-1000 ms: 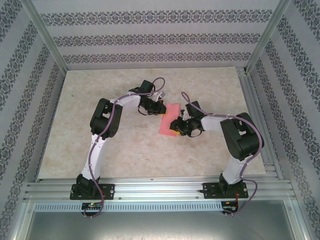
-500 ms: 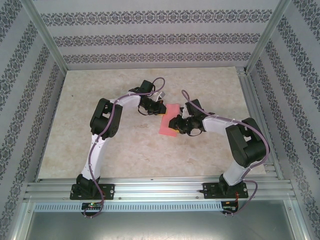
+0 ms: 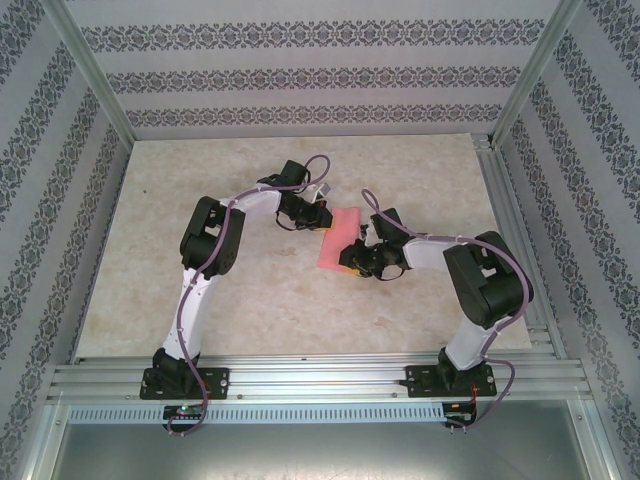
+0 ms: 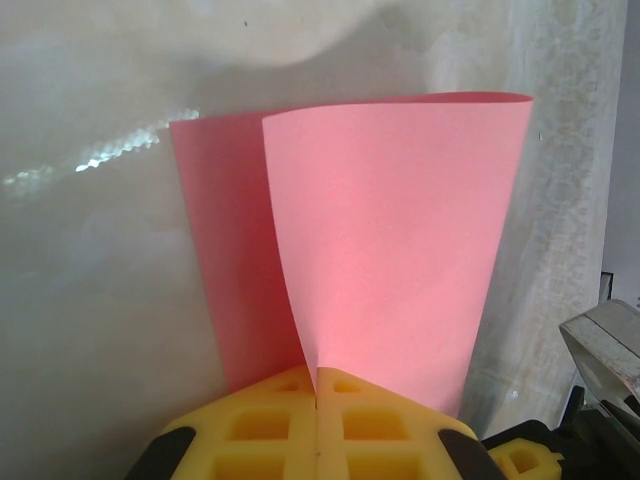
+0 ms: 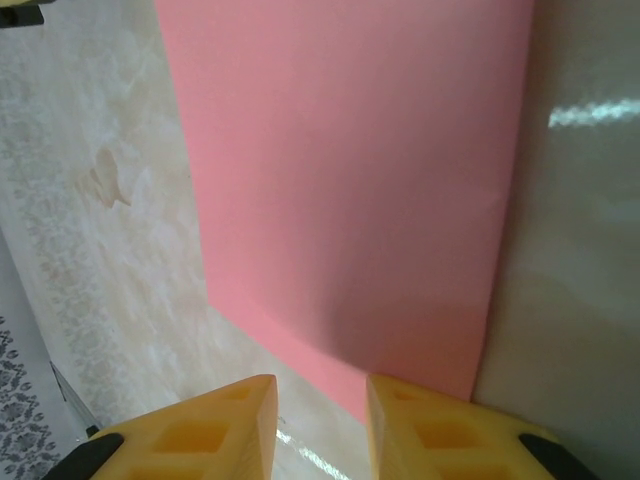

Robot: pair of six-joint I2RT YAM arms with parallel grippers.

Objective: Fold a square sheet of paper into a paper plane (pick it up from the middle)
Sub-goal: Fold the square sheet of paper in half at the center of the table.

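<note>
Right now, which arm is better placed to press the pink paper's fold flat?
Probably right: the left gripper is shut on the folded pink sheet, while the right gripper hovers open and free at its edge.

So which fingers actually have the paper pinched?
The left fingers: shut together on the folded pink sheet of paper. The right fingers stand apart, table showing between them.
</note>
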